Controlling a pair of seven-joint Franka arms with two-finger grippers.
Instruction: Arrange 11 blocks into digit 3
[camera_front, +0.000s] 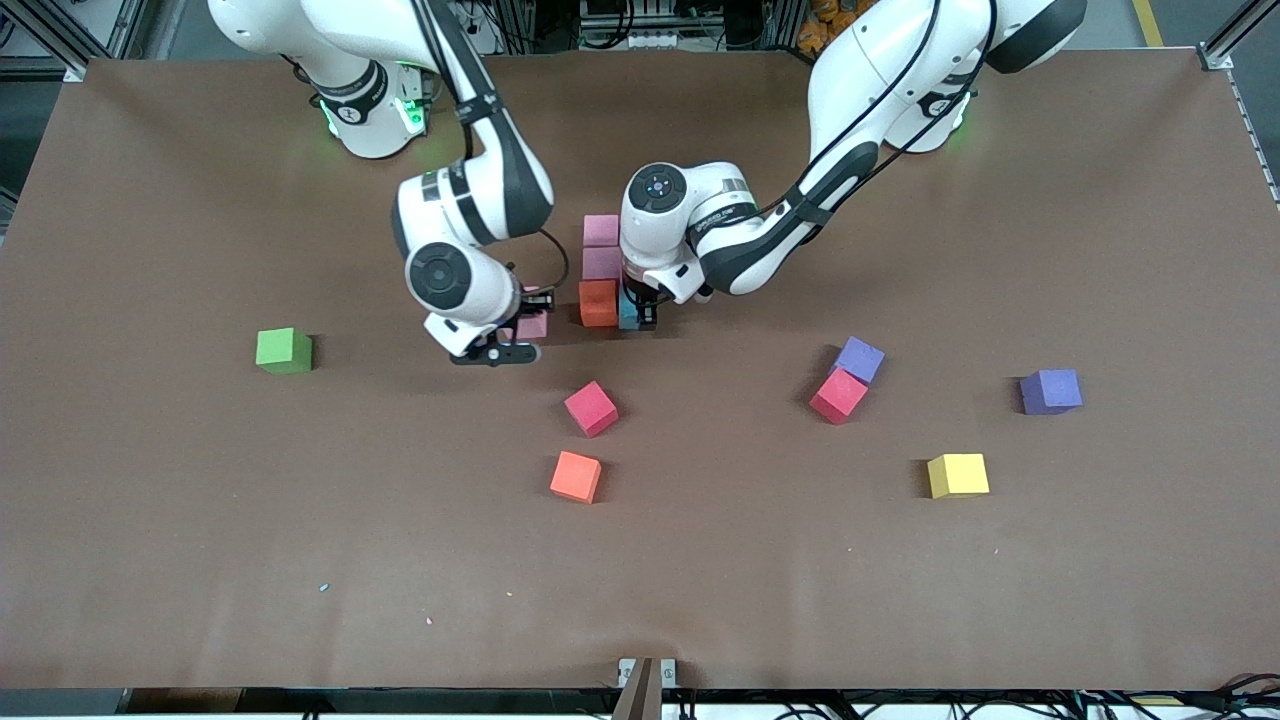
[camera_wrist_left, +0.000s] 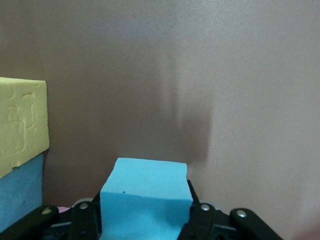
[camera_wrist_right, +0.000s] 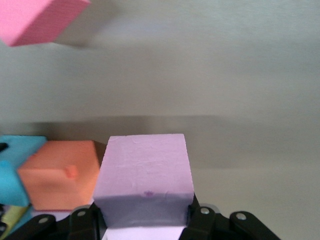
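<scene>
Brown felt covers the table. At its middle, two pink cubes (camera_front: 601, 245) and an orange cube (camera_front: 598, 302) line up. The left gripper (camera_front: 637, 318) clamps a blue cube (camera_wrist_left: 145, 197) beside the orange; press it flush and square before release. The right gripper (camera_front: 522, 322) grips a lilac-pink cube (camera_wrist_right: 145, 180) by the row's other side and should wait clear.

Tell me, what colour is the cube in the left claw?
Light blue cube, clearest in the left wrist view.
</scene>
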